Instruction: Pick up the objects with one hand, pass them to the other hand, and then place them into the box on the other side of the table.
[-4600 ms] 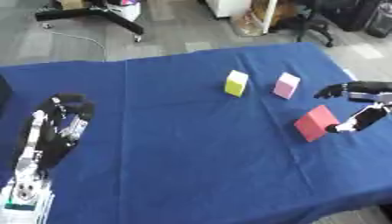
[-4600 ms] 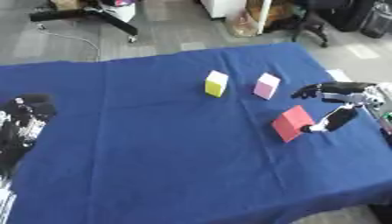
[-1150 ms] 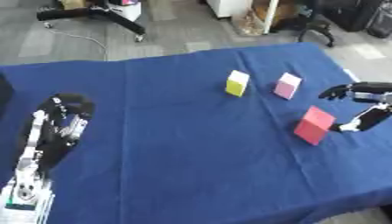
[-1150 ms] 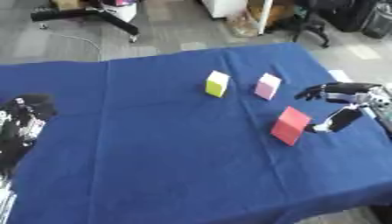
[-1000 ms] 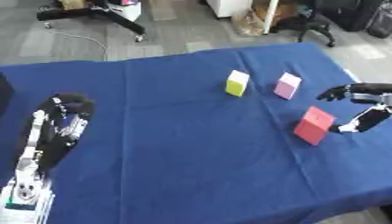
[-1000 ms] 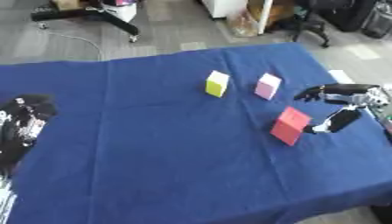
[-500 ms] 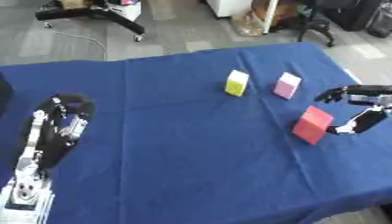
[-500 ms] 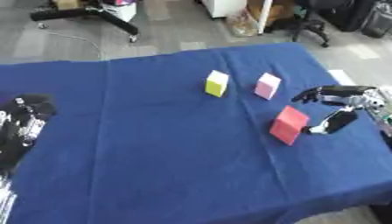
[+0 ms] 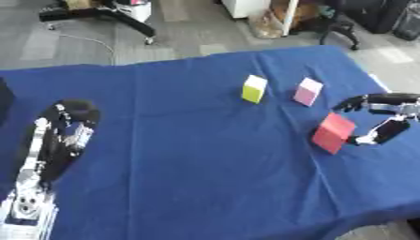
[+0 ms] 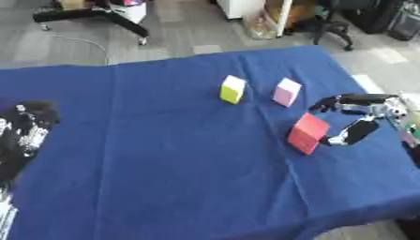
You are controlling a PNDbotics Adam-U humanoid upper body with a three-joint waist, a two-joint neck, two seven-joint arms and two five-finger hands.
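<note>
Three blocks sit on the blue tabletop (image 9: 180,140); right hand (image 10: 361,117) has fingers spread wide around the red block (image 10: 308,132), which stands just inside them, touched by the thumb tip, so they should close squarely on opposite faces before lifting.

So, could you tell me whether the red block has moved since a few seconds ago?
Yes. The red block has turned and shifted slightly left below the pink block, with the right hand beside it.
</note>
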